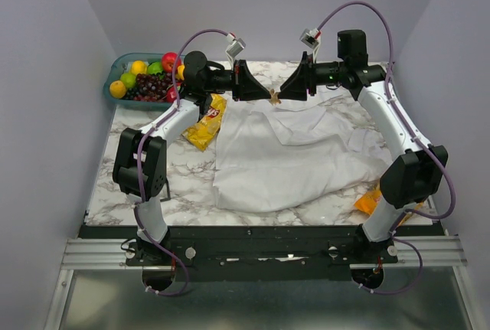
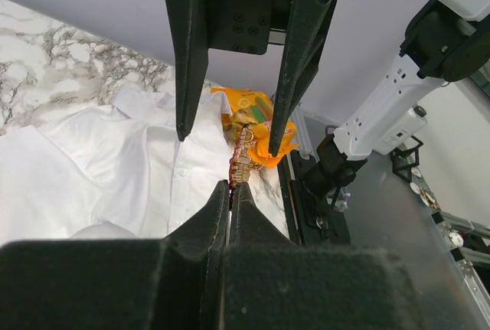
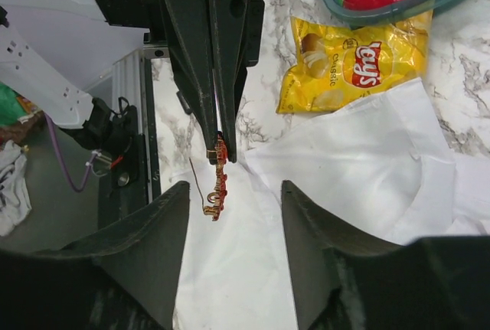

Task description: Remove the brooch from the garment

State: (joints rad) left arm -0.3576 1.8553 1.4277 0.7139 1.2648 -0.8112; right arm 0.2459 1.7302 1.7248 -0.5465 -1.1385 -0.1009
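The brooch (image 1: 273,98), a tiny orange-gold trinket, hangs between my two grippers above the far edge of the white garment (image 1: 291,158). My left gripper (image 1: 259,89) is shut on the brooch's top end; in the left wrist view the brooch (image 2: 242,158) sticks out past the closed gripper (image 2: 231,186). My right gripper (image 1: 286,89) is open and faces the left one. In the right wrist view the brooch (image 3: 218,184) dangles just inside the open right gripper (image 3: 233,192), near its left finger, with a thin pin wire loose beside it. The garment (image 3: 360,161) lies below, apart from the brooch.
A yellow chip bag (image 1: 205,123) lies left of the garment. An orange snack packet (image 1: 371,200) lies by the right arm's base. A teal bin of fruit (image 1: 115,70) stands at the far left corner. Purple walls close in the table.
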